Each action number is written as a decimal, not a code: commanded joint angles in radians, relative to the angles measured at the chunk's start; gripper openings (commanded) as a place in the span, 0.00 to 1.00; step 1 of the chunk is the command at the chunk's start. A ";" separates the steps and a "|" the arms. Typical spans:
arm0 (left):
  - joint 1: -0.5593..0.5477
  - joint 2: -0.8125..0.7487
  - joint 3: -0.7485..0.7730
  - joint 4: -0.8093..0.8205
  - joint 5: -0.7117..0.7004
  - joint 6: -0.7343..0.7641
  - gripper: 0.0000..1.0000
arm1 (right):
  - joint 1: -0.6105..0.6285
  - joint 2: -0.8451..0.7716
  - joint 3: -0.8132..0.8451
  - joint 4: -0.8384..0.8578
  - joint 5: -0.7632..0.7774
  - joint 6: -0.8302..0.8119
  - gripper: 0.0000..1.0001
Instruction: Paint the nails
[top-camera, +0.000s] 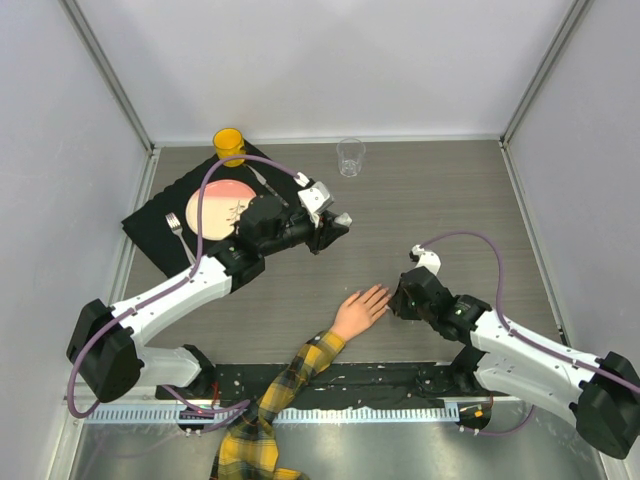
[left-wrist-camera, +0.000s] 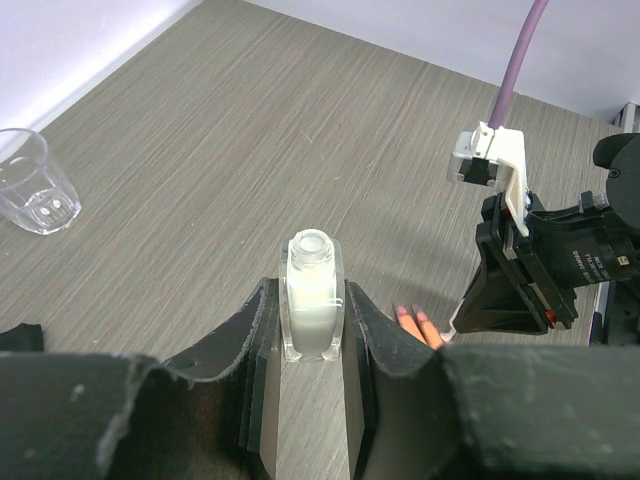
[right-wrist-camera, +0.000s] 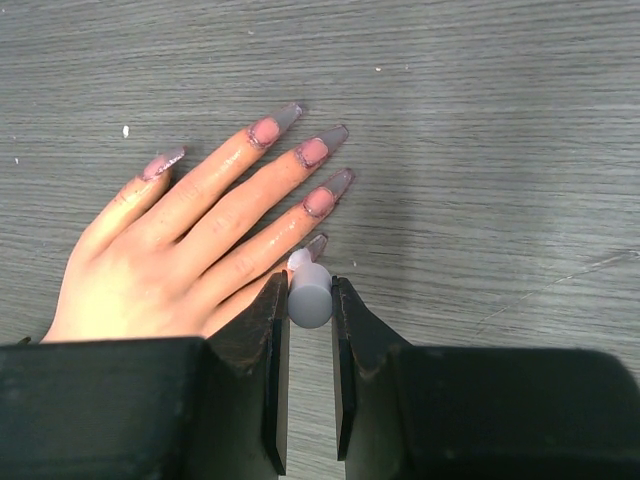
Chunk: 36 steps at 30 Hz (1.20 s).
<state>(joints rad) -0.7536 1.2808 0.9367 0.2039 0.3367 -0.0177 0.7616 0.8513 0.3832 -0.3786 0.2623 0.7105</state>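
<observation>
The left claw (left-wrist-camera: 312, 300) grips the uncapped bottle (left-wrist-camera: 310, 262). The right claw (right-wrist-camera: 309, 286) pinches the white cap (right-wrist-camera: 310, 300) just over the little finger. The hand (right-wrist-camera: 170, 270) lies flat on the counter (right-wrist-camera: 480, 150), its nails (right-wrist-camera: 337, 181) pointing toward the right claw.

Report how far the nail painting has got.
Done: bottle open, clamped in the left jaws. In hand: right jaws hold the cap, poised by an outer nail. Left: cannot tell, since the nails show no obvious fresh coat.

Overhead and close wrist views share the mannequin hand (top-camera: 360, 312).
</observation>
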 joint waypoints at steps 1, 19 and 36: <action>-0.003 -0.009 0.044 0.026 0.015 0.013 0.00 | -0.002 -0.003 0.033 0.006 0.012 0.012 0.01; -0.001 -0.011 0.045 0.026 0.015 0.013 0.00 | -0.002 -0.003 0.040 0.020 0.049 -0.002 0.01; 0.002 -0.006 0.045 0.023 0.019 0.013 0.00 | -0.030 0.031 0.051 0.073 0.051 -0.055 0.01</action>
<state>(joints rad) -0.7532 1.2808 0.9405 0.1967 0.3408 -0.0177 0.7433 0.8719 0.3912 -0.3550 0.2947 0.6785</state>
